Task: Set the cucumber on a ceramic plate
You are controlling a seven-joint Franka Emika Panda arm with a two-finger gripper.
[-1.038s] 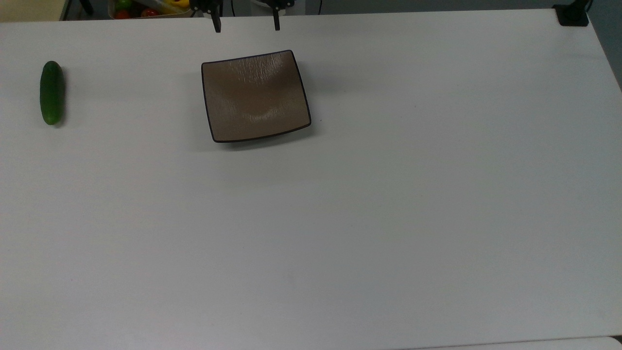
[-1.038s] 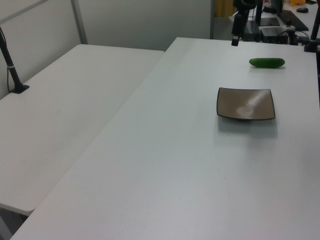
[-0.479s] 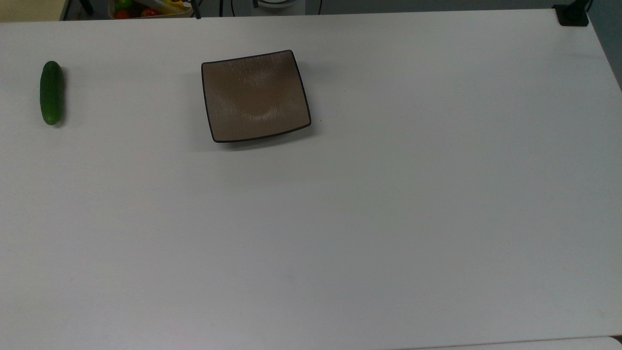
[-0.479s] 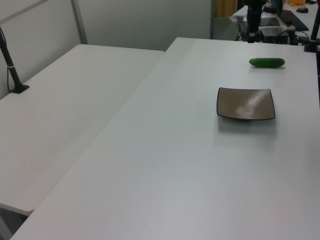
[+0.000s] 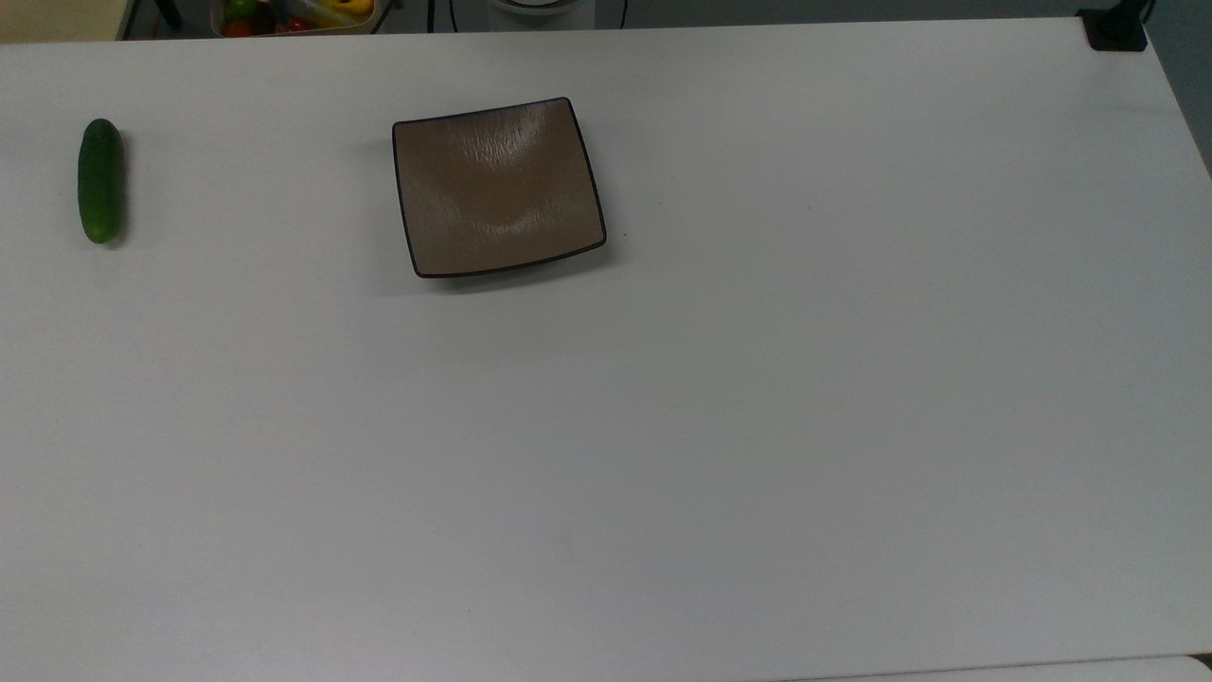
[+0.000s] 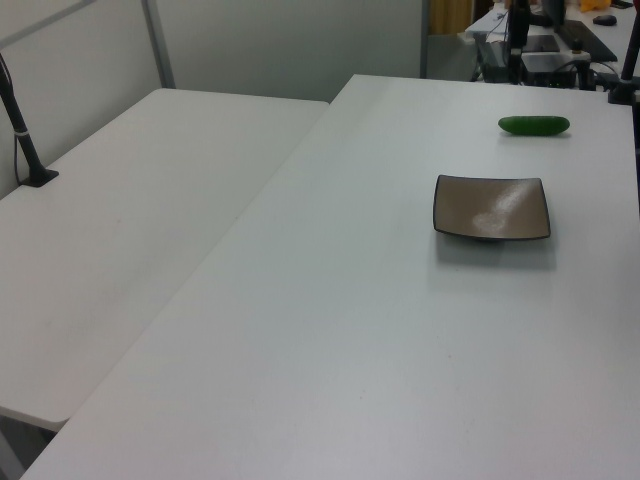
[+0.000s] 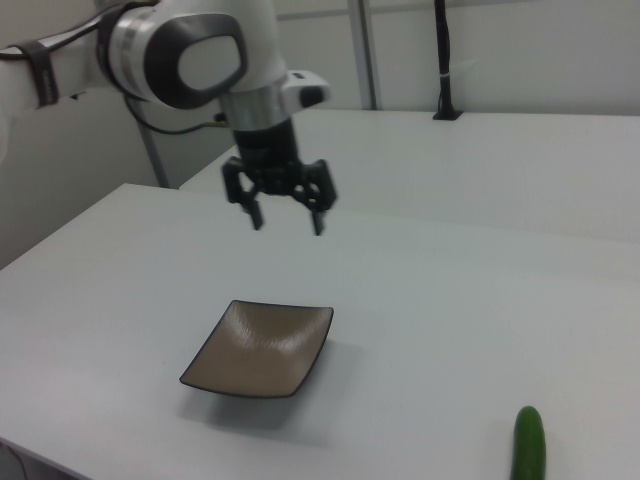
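Observation:
The dark green cucumber [image 5: 100,180] lies on the white table far to the top view's left, well apart from the plate; it also lies at the table's far end [image 6: 534,125] and in the near right corner [image 7: 529,443]. The square brown plate [image 5: 497,187] [image 6: 491,207] [image 7: 262,348] sits bare, with nothing on it. In the right view my gripper [image 7: 288,225] hangs open and empty, high over the table, behind the plate and a long way from the cucumber.
A bin of colourful items [image 5: 294,13] stands beyond the table's top edge in the top view. A black mount [image 5: 1117,28] sits at the top right corner. A second white table [image 6: 130,200] with a black pole [image 6: 25,140] adjoins on the left view's left.
The open fingertips at the top view's upper edge have left that view, and in the left view the gripper has moved right and away. Cucumber and plate have stayed put.

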